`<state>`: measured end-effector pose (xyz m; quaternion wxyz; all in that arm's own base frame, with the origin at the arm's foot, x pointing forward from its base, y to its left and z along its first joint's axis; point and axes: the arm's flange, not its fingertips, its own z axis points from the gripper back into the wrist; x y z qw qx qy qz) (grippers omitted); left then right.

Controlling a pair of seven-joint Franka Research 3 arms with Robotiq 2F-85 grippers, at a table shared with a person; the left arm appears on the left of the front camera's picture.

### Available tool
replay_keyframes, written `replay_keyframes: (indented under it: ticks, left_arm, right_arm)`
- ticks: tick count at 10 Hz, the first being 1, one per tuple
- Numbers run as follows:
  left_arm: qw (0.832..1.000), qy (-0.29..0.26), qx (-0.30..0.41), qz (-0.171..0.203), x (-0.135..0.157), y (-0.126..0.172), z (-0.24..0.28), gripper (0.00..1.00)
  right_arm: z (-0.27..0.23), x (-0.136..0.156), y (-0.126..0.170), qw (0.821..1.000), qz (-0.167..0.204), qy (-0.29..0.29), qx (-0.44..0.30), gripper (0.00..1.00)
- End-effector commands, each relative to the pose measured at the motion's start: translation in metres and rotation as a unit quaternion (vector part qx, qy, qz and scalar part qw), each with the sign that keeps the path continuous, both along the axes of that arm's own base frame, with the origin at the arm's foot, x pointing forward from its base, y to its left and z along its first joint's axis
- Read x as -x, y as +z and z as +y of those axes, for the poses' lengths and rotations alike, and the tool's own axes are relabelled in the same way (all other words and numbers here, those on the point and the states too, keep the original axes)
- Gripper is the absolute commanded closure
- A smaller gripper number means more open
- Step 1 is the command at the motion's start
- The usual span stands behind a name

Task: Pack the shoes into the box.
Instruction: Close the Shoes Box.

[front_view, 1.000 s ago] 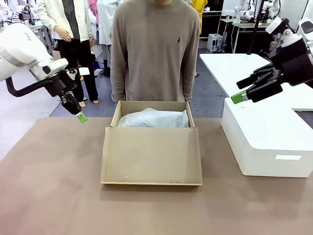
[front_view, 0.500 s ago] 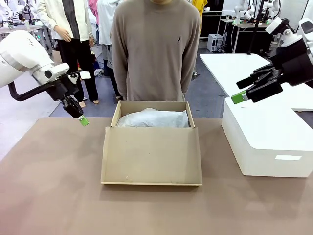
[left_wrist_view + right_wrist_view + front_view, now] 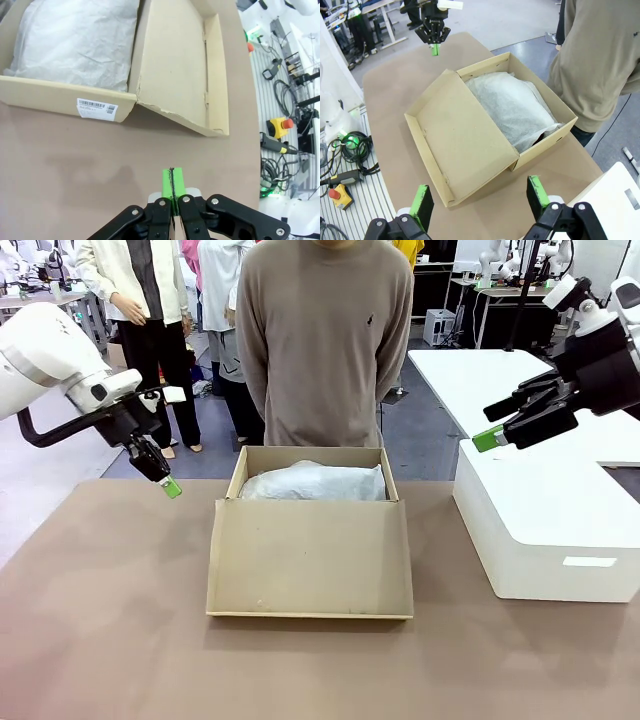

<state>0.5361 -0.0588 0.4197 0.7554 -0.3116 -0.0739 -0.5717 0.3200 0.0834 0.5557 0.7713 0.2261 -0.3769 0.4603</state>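
We are starting at the left edge of the brown surface (image 3: 100,620). Our left end effector (image 3: 170,486) is hanging in the air near the far edge. Its two green pads are pressing flat together, and it is holding nothing. It is hanging near the left far corner of the box (image 3: 310,454), but it is not touching it.

The box is sitting in the middle of the surface, up against the far edge. Its lid (image 3: 310,555) is lying open and flat, pointing toward our near edge. White paper (image 3: 315,483) is covering the inside of the box and is puffing up in a lump. We are guessing the shoes are lying under the paper, but we cannot tell for sure. A person (image 3: 325,340) is standing just behind the box.

At the right edge, a big white block (image 3: 540,525) is sitting on the surface. Our right end effector (image 3: 491,426) is hovering above it with its fingers spread wide apart, and it is holding nothing.

We are thinking the job is nearly finished. If the shoes are inside, the lid is waiting to be folded over the box.
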Motion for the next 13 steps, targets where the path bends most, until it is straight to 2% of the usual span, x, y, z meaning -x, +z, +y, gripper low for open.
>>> replay_keyframes:
  ticks: [1,7,13]
  left_arm:
    - [1.0,-0.006,0.021,0.018,-0.01,-0.018,0.002,1.0]
    - [0.995,-0.017,0.08,0.064,-0.02,-0.062,0.001,1.0]
    - [0.992,-0.022,0.087,0.089,-0.023,-0.098,-0.012,1.0]
  right_arm:
    - [-0.001,-0.004,0.0,1.0,-0.008,0.012,-0.008,0.0]
    - [-0.001,-0.004,0.0,1.0,-0.008,0.012,-0.008,0.0]
    - [-0.001,-0.004,0.0,1.0,-0.008,0.012,-0.008,0.0]
